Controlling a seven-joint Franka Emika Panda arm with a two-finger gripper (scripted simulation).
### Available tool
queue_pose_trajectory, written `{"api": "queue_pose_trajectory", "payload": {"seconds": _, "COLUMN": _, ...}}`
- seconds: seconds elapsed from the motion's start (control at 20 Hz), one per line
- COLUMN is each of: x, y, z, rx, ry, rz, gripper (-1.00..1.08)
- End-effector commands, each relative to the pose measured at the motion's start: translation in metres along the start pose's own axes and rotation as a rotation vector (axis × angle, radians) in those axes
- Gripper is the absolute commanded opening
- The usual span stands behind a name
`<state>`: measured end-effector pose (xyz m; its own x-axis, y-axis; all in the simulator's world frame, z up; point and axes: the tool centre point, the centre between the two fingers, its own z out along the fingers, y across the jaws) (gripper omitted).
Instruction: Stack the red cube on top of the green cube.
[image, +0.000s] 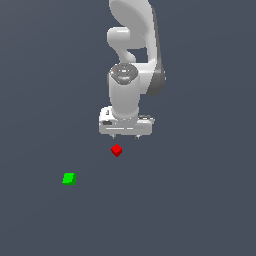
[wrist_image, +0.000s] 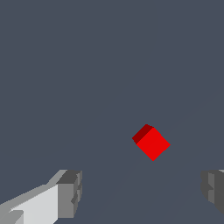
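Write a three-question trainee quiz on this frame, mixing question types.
1. True or false: the red cube already sits on the green cube.
2. In the exterior view, the green cube lies toward which side of the red cube? A) left B) right
3. Fill in: the gripper is ____ and holds nothing.

Key: 1 false, the cubes lie apart on the floor; 2 A; 3 open, as the wrist view shows its fingers spread wide.

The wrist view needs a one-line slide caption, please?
Open tool hangs above the red cube, nothing held between its fingers.
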<state>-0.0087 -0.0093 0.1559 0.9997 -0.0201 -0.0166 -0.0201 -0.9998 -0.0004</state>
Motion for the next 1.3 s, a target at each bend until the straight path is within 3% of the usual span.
{"api": "queue_pose_trajectory", "payload": {"seconds": 0.0, "x": 0.0, "y": 0.0, "z": 0.0, "rx": 0.0, "ry": 0.0, "rz": 0.0, "gripper": 1.0}}
{"api": "queue_pose_trajectory", "payload": {"seconds": 0.6, "x": -0.003, "y": 0.005, "z": 0.01, "rx": -0.001, "ry": 0.002, "rz": -0.094, "gripper": 1.0}}
{"api": "queue_pose_trajectory", "payload": {"seconds": 1.25, "x": -0.01, "y": 0.023, "z": 0.043, "rx": -0.003, "ry": 0.008, "rz": -0.387, "gripper": 1.0}}
